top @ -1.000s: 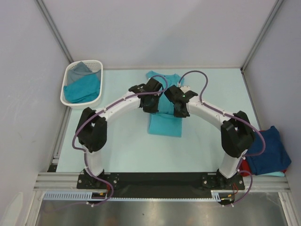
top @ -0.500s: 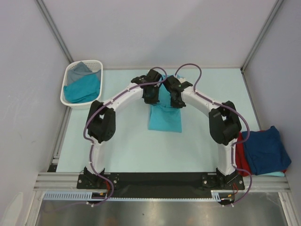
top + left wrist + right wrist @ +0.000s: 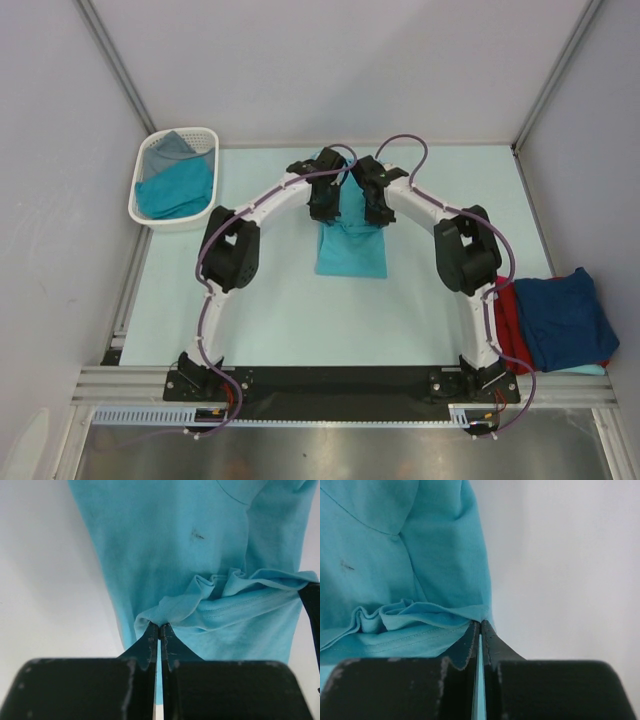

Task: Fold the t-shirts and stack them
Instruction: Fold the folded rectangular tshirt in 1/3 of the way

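Note:
A teal t-shirt [image 3: 351, 237] lies as a narrow strip in the middle of the table. Both grippers sit side by side over its far part. My left gripper [image 3: 327, 196] is shut on the left corner of the lifted hem [image 3: 165, 611], and my right gripper [image 3: 374, 198] is shut on the right corner [image 3: 470, 612]. Between them the hem [image 3: 235, 587] bunches above the flat cloth. A navy t-shirt [image 3: 565, 320] lies on a red one [image 3: 508, 318] at the table's near right.
A white slotted basket [image 3: 141, 190] at the far left holds a teal cloth [image 3: 176, 190] and a grey cloth [image 3: 172, 146]. Grey walls close the table's left, far and right sides. The arm bases stand on the black bar [image 3: 340, 382] at the near edge.
Both grippers have carried the teal hem away from the bases toward the far edge. The elbows have swung inward, uncovering the navy and red pile.

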You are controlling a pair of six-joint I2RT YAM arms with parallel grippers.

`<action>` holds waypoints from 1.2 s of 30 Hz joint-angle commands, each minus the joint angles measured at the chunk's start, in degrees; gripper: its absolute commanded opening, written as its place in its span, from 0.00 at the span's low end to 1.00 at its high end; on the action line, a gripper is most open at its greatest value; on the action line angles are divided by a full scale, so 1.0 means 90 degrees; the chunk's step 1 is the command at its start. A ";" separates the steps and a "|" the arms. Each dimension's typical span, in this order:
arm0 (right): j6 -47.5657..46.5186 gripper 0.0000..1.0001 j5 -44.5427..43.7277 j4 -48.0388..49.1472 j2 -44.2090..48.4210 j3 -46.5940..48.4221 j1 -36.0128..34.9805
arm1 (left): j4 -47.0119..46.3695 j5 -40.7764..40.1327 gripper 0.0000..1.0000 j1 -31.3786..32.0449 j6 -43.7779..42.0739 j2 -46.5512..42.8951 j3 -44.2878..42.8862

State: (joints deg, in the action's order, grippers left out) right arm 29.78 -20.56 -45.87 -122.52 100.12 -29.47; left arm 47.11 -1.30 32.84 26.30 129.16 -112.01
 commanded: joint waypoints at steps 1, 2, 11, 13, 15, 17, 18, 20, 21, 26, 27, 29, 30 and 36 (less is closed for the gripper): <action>-0.0213 0.20 0.0048 0.0174 0.0068 0.0273 -0.0016 | 0.0058 -0.0128 0.04 -0.0094 -0.0032 -0.0103 -0.0358; -0.0233 0.26 -0.0059 0.0184 0.0117 0.0321 -0.0035 | 0.0068 -0.0245 0.04 -0.0094 -0.0032 -0.0152 -0.0367; -0.0282 0.57 -0.0197 0.0184 0.1345 -0.0312 -0.0152 | -0.0029 -0.0812 0.14 -0.0114 -0.0032 -0.1342 0.0411; -0.0213 0.57 -0.0235 0.0262 0.1639 -0.0878 -0.0289 | -0.0224 -0.0900 0.17 -0.0114 -0.0032 -0.1869 0.0822; -0.0116 0.57 -0.0197 0.0359 0.2001 -0.1433 -0.0425 | -0.0380 -0.0988 0.19 -0.0114 -0.0022 -0.2366 0.1437; -0.0018 0.57 -0.0167 0.0418 0.2215 -0.1747 -0.0533 | -0.0586 -0.0969 0.24 -0.0104 0.0036 -0.2651 0.2002; 0.0030 0.57 -0.0148 0.0544 0.2265 -0.2078 -0.0630 | -0.0751 -0.0949 0.25 -0.0104 0.0056 -0.2894 0.2189; 0.0099 0.55 -0.0031 0.0730 0.2266 -0.2305 -0.0699 | -0.0927 -0.0764 0.27 -0.0084 0.0124 -0.3023 0.2676; 0.0148 0.54 -0.0011 0.0779 0.2227 -0.2383 -0.0767 | -0.1015 -0.0744 0.27 -0.0046 0.0143 -0.3023 0.2776; 0.0177 0.52 0.0087 0.1053 0.1846 -0.2296 -0.0846 | -0.1074 -0.0569 0.25 0.0110 0.0251 -0.2702 0.2914; 0.0139 0.52 0.0096 0.1102 0.1701 -0.2238 -0.0837 | -0.1133 -0.0568 0.25 0.0130 0.0261 -0.2643 0.2904; 0.0090 0.50 0.0106 0.1122 0.1515 -0.1955 -0.0788 | -0.1211 -0.0490 0.25 0.0140 0.0309 -0.2516 0.2846; 0.0080 0.50 0.0135 0.1122 0.1340 -0.1857 -0.0730 | -0.1231 -0.0481 0.25 0.0150 0.0319 -0.2477 0.2797; -0.0018 0.49 0.0077 0.1014 0.1152 -0.1173 -0.0417 | -0.1133 -0.0568 0.24 0.0140 0.0222 -0.2096 0.2154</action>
State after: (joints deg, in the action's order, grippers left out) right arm 30.28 -18.96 -38.13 -112.64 84.79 -35.40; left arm 38.24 -5.93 33.98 28.05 109.19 -87.15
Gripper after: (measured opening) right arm 0.482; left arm 0.238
